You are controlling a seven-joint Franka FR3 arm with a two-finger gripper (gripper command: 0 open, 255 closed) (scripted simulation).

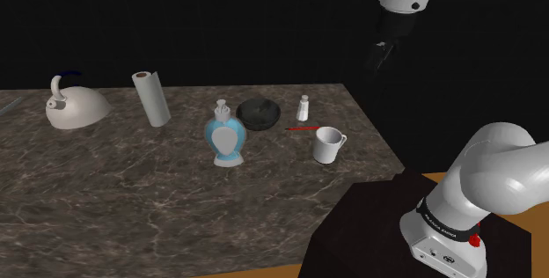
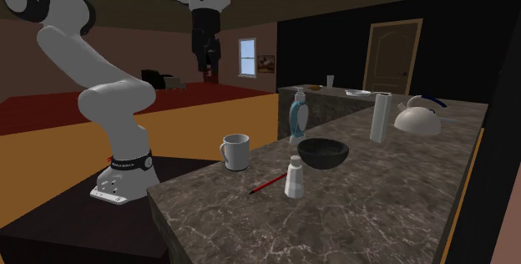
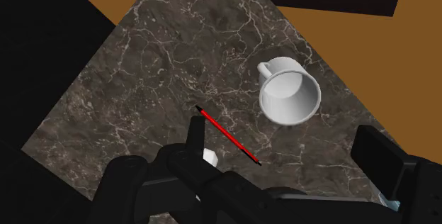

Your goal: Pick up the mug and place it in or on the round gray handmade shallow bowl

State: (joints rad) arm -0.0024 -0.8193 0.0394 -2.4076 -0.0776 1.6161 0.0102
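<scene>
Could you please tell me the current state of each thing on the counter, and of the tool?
Mug: upright, empty, not held.
Bowl: upright, empty.
Pencil: lying flat.
Small bottle: standing.
Soap dispenser: standing.
Paper roll: standing on end.
Kettle: upright.
Tool: open, holding nothing, high above the counter.

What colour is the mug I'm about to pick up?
The mug is plain white, inside and out. The wrist view shows it best.
</scene>
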